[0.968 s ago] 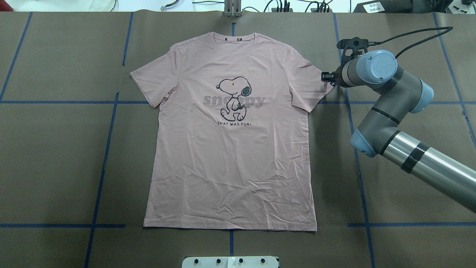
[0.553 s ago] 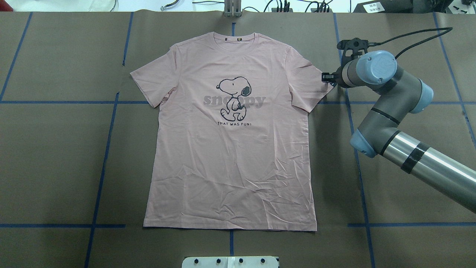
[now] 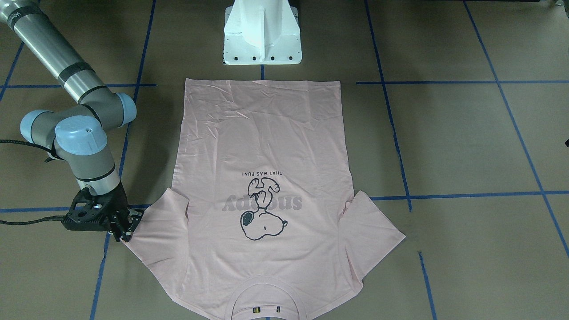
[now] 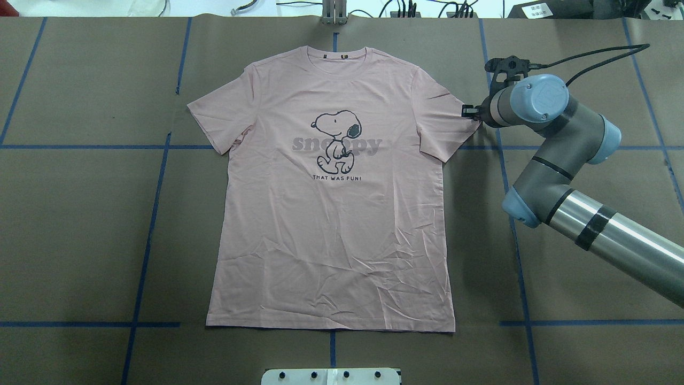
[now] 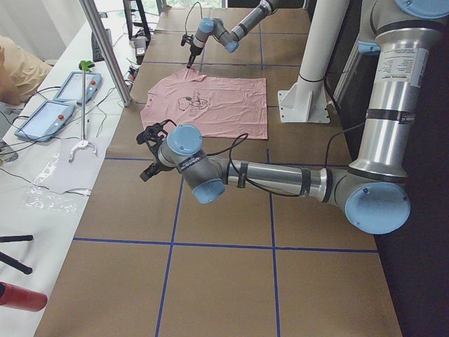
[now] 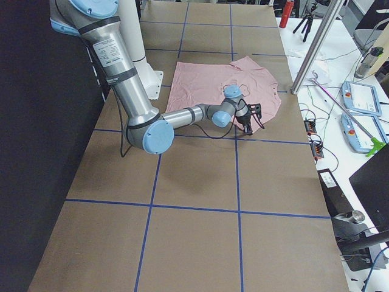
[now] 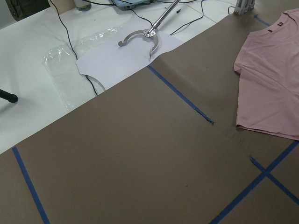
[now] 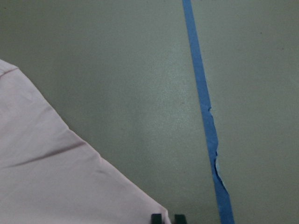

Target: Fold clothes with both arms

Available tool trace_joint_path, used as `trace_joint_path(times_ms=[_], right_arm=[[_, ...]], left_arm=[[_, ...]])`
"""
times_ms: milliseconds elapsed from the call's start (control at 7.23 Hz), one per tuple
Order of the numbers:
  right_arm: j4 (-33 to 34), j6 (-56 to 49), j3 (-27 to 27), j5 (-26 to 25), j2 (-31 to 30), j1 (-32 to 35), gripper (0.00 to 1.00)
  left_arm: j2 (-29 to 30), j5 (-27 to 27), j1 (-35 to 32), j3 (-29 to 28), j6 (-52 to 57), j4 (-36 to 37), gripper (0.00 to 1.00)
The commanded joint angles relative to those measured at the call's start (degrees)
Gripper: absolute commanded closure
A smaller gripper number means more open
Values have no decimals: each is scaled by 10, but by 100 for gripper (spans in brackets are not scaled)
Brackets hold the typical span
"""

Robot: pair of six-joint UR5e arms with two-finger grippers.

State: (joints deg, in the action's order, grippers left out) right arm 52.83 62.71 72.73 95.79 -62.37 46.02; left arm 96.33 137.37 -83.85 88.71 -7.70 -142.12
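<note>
The pale pink T-shirt (image 4: 331, 230) lay flat and print-up in the middle of the brown-papered table (image 4: 80, 214). Its collar (image 4: 336, 53) was at the far side from the robot and its straight hem (image 4: 331, 327) was near the white pedestal (image 3: 262, 31). On the chest a black-outlined beagle (image 4: 335, 139) strode across grey "snoopy" lettering (image 4: 368, 145), with a small black caption (image 4: 336, 177) beneath. Both short sleeves were spread outward. The upper cloth was fairly smooth, while the lower half carried many fine creases. Blue tape lines (image 4: 152, 214) crossed the paper and ran under the garment's edges.

The right arm (image 4: 561, 155) reached in low, and the right gripper (image 4: 470, 111) sat at the outer corner of the sleeve (image 4: 443, 123) on the robot's right. In the right wrist view its two dark fingertips (image 8: 156, 218) stood close together, with only a narrow gap, and the sleeve's corner ran right up to that gap. The view cut off there, so it could not be told whether the jaws were actually pinching the cloth or merely flanking it.

The left arm (image 5: 266, 175) stretched out over bare paper on the robot's left, and the left gripper (image 5: 151, 151) hung well apart from the shirt. It appeared only in the side view, so the state of its jaws could not be told.
</note>
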Motion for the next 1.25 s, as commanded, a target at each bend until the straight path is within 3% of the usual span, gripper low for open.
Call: trace_joint_path(times_ms=[0,415,692,968,1107], right_arm=[[3,10,7,1,15,-1,100],[80,39,24,-4,71,-5,100],[153,107,5,-76,148,-46,100],[149,111,-42,-111,175,-69,100],[148,109,-43,-118,174,-79,43]], left_arm=[[0,0,0,1,0,0,0],[0,0,0,1,0,0,0],[0,0,0,1,-1,0,0],[0,0,0,1,-1,0,0],[0,2,0,1,-1,0,0]])
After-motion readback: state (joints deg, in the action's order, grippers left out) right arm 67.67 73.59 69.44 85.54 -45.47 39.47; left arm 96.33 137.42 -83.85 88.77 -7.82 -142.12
